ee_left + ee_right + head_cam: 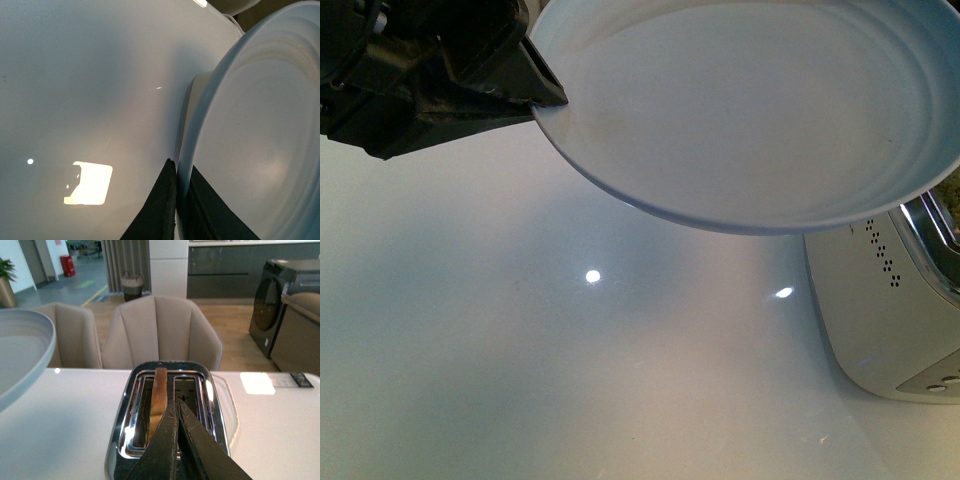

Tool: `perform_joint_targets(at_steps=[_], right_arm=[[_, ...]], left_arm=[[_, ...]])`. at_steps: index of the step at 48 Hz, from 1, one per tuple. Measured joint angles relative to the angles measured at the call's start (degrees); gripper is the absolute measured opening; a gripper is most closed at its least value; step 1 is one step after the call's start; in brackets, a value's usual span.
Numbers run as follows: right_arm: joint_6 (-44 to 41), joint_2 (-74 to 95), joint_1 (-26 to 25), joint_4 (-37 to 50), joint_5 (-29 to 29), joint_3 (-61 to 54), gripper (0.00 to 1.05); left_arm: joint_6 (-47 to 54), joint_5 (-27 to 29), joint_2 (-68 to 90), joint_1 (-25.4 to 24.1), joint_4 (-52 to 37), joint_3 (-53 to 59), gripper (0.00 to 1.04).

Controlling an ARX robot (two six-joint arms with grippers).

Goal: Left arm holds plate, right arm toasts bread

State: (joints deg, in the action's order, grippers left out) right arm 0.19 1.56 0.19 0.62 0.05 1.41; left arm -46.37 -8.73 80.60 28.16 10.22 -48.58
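Observation:
A pale blue-white plate (750,110) hangs above the white table, empty, filling the top of the front view. My left gripper (542,98) is shut on its rim at the left; in the left wrist view the plate (260,140) stands at a slant with the rim pinched in the left gripper (178,172). The bread (159,395) stands upright in one slot of the chrome-topped toaster (200,390), its crust sticking out. My right gripper (178,405) is shut with nothing in it, well above the toaster and short of it. The plate's edge (25,355) shows in the right wrist view.
The toaster's white body (880,310) stands at the table's right under the plate's edge. The second slot (187,400) holds nothing. Beige chairs (160,335) stand beyond the table's far edge. A glossy white tabletop (570,360) spreads across the left and middle.

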Motion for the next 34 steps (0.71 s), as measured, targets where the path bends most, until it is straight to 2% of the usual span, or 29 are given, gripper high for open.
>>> perform_joint_targets(at_steps=[19,34], right_arm=[[-0.04,-1.16,0.0,-0.55,0.04,0.0,0.03],[-0.02,-1.18,0.0,-0.55,0.04,0.0,0.62]], left_arm=[[0.0,-0.02,-0.04,0.02,0.0,-0.04,0.03],[-0.02,-0.04,-0.02,0.02,0.0,-0.04,0.03]])
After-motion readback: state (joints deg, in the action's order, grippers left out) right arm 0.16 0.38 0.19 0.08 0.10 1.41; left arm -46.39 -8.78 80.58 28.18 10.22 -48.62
